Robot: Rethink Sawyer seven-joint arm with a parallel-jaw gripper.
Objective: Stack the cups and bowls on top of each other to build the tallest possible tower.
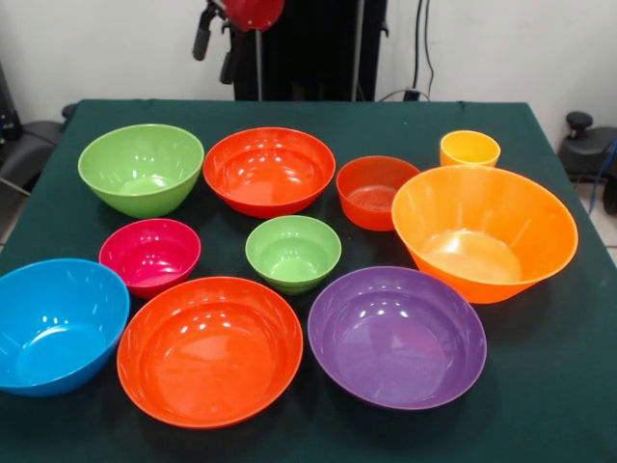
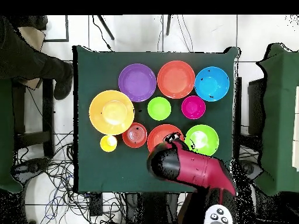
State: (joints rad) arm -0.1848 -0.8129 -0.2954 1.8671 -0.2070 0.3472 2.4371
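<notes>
I see nine bowls and one cup (image 1: 469, 148) set singly around the small lime green bowl (image 1: 293, 253), none stacked; the cup sits well beyond it, just behind the large orange bowl (image 1: 484, 230). The arm (image 2: 190, 167) hangs above the far red-orange bowl (image 1: 269, 170). The gripper is open and holds nothing.

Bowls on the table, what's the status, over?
Gripper above table's robot side, open and empty. Bowls and cup all separate, nothing stacked. Nothing in the way.
</notes>
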